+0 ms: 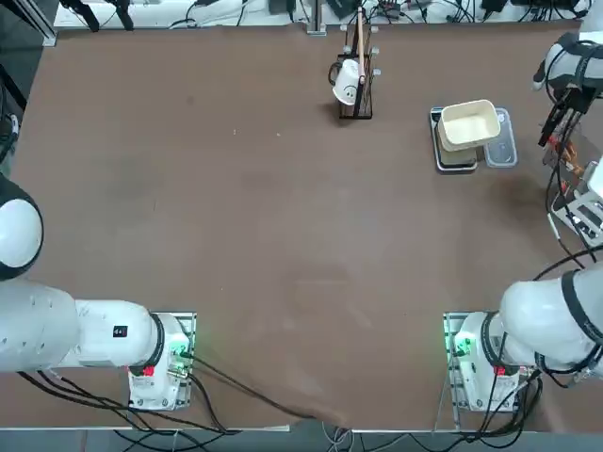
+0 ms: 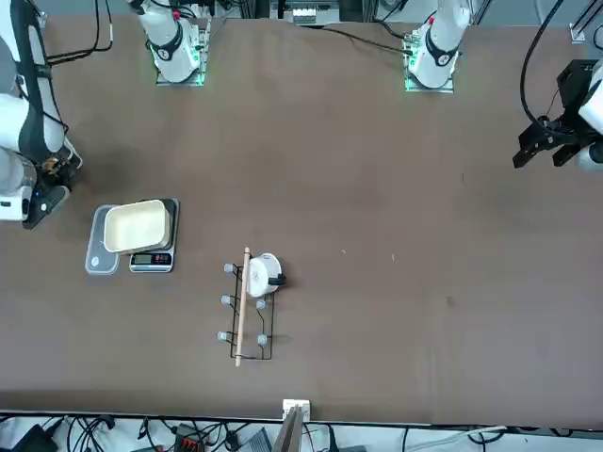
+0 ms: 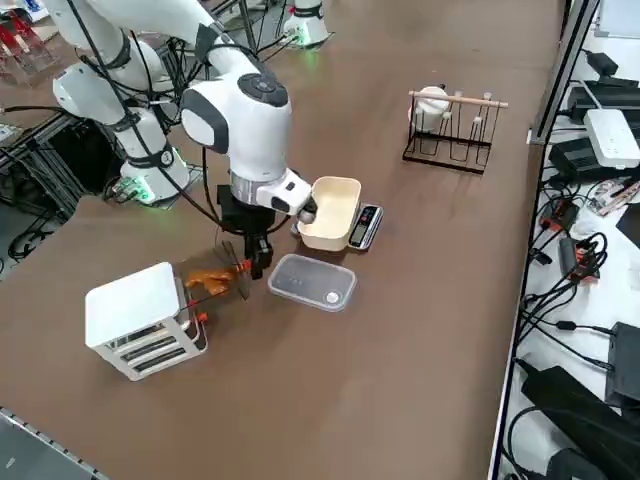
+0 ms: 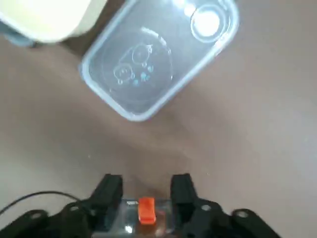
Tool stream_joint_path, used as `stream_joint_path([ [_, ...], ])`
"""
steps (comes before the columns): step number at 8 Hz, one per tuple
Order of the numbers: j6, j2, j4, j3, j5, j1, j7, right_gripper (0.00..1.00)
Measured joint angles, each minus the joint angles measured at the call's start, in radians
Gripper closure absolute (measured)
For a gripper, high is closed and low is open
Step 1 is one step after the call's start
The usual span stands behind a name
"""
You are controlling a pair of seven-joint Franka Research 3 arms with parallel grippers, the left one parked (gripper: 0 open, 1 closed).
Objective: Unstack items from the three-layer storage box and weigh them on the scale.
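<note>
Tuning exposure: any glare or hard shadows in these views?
Right wrist view: glare spot on the clear container, beyond the right gripper. Top view: green glow at the right arm's base. Right side view: no hard shadows.

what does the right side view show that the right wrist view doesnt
Only the right side view: the storage box, a lumpy orange-brown piece beside it, the display of the scale, and the cup stand.
Only the right wrist view: faint printed figures on the clear container, and a red part between the finger bases.
Both: that container with a whitish piece in it, the cream tray, and the right gripper, open, just short of the container.
</note>
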Motion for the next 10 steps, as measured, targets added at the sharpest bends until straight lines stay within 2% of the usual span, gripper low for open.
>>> stream_joint_path([
  [1, -0.01, -0.003, 0.006, 0.0, 0.024, 0.001, 0.057, 0.16],
  [2, -0.043, -0.012, 0.016, 0.001, 0.032, 0.006, 0.158, 0.03],
  [4, -0.124, -0.054, 0.036, 0.005, 0.032, 0.036, 0.379, 0.05],
  [5, -0.155, -0.081, 0.037, -0.004, 0.032, 0.032, 0.424, 0.07],
  [6, -0.177, -0.1, 0.037, -0.022, 0.032, 0.003, 0.434, 0.08],
  [8, -0.181, -0.105, 0.03, -0.037, 0.032, -0.105, 0.43, 0.19],
  [10, -0.155, -0.095, 0.004, -0.036, 0.032, -0.134, 0.428, 0.2],
])
